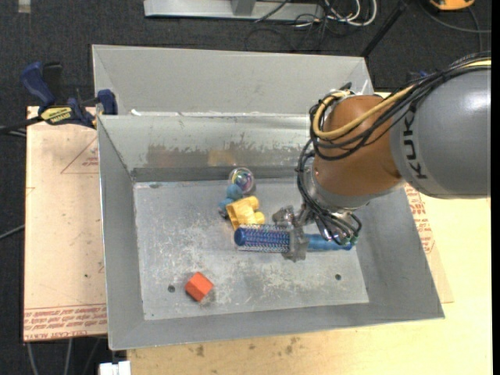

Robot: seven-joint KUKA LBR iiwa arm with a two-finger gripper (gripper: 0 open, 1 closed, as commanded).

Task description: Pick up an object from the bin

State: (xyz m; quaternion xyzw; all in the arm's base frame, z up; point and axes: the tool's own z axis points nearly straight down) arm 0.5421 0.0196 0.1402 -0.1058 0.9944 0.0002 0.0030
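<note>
Camera view, bin: a grey metal bin (117, 233) with few loose things on its floor.
Camera view, gripper: the two-finger gripper (291, 237) is low at the middle right of the floor; how wide it stands I cannot tell.
Thing under it: a dark blue bristly brush with a light blue handle (258, 238), lying flat and touching the floor; the gripper is at its neck.
Neighbours: a yellow plastic block (243, 209) just beside the brush, a clear shiny ball (241, 181) behind it, a small orange cube (198, 287) well apart in front.
Progress: the approach looks done, I judge; a sure grasp and the lift are left.
</note>
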